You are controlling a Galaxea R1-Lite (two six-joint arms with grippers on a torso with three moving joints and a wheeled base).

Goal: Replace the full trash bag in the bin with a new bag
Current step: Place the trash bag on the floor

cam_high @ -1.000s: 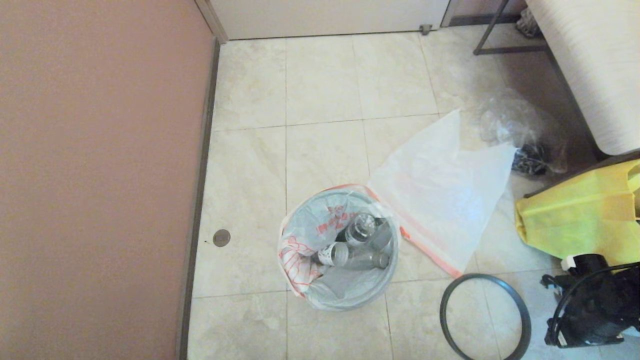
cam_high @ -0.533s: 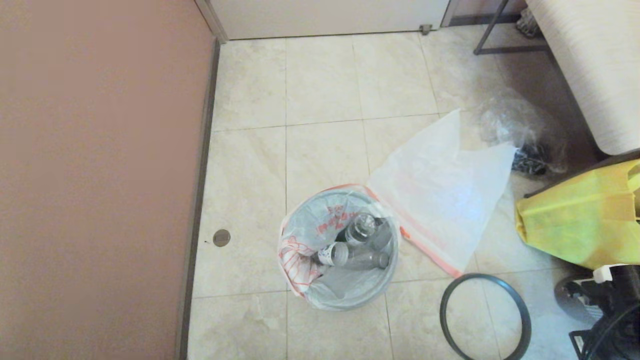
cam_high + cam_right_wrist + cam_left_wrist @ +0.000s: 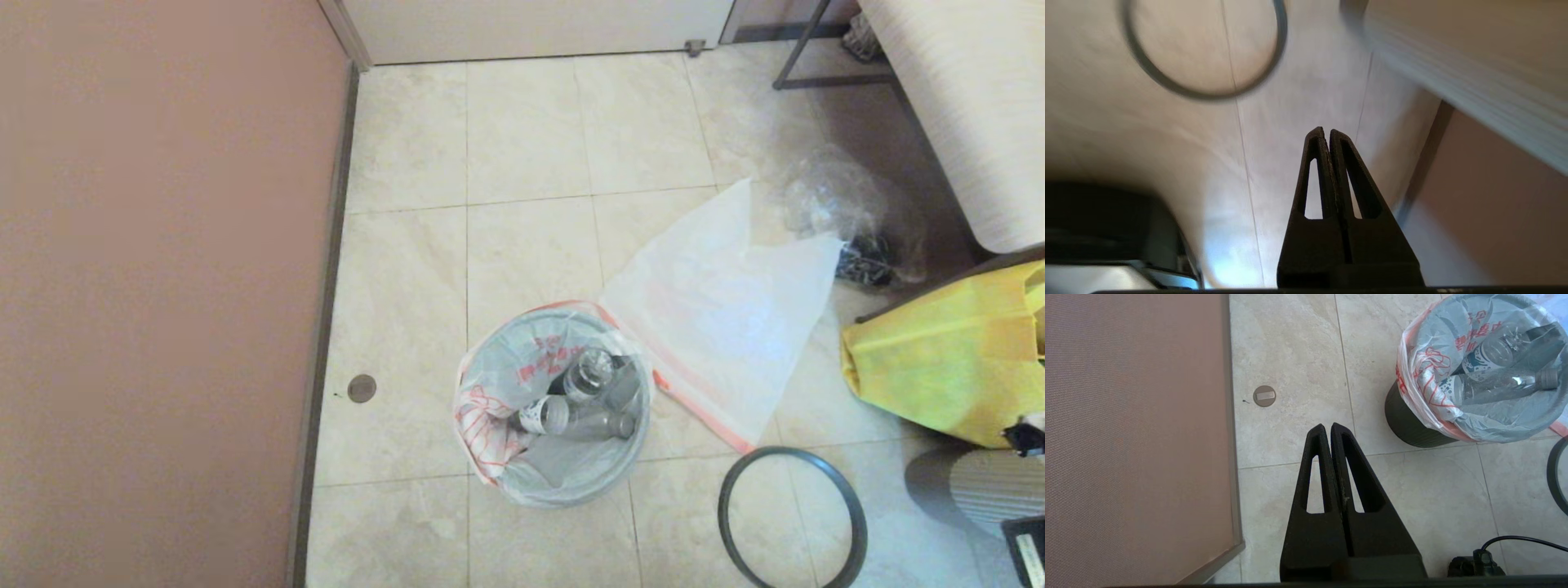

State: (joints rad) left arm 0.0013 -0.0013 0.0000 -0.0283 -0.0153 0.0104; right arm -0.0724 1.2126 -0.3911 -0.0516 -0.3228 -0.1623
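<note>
Both grippers, left (image 3: 1327, 426) and right (image 3: 1327, 130), are closed and empty, well clear of the full bag (image 3: 522, 384) in the bin (image 3: 1408, 424). Thin plastic may tear when lifted.

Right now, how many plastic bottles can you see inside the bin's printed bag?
3 clear plastic bottles in the thin white red-printed bag: one upper, one left, one lower right. More may lie hidden underneath.
</note>
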